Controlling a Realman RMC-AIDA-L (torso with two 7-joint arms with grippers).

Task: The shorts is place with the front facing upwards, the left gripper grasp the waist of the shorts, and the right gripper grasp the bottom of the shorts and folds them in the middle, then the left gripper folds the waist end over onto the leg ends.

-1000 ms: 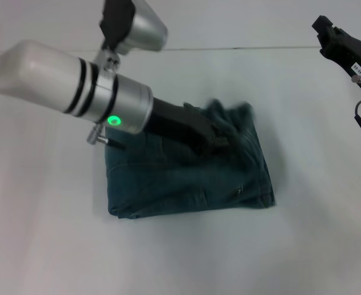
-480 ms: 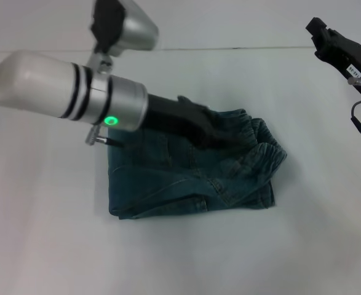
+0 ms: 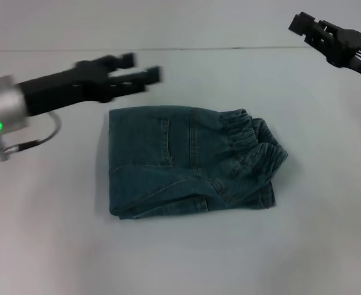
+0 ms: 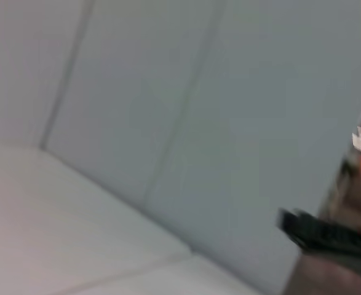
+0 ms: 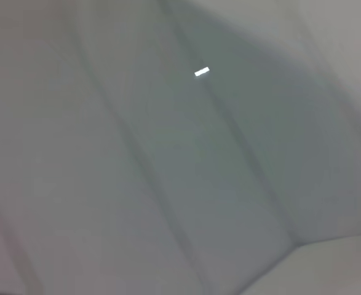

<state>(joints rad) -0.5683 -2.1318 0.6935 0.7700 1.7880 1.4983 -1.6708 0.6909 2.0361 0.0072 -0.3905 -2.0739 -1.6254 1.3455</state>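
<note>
Shorts [image 3: 189, 161] lie folded into a compact rectangle mid-table [image 3: 57, 246], gathered waistband bunched along the side toward the right edge. Above the table's far-left area, the left pincer [image 3: 144, 75] hangs released, prongs apart, clear of the denim. Right pincer [image 3: 298, 23] hovers over the far-right corner; it is almost closed.
</note>
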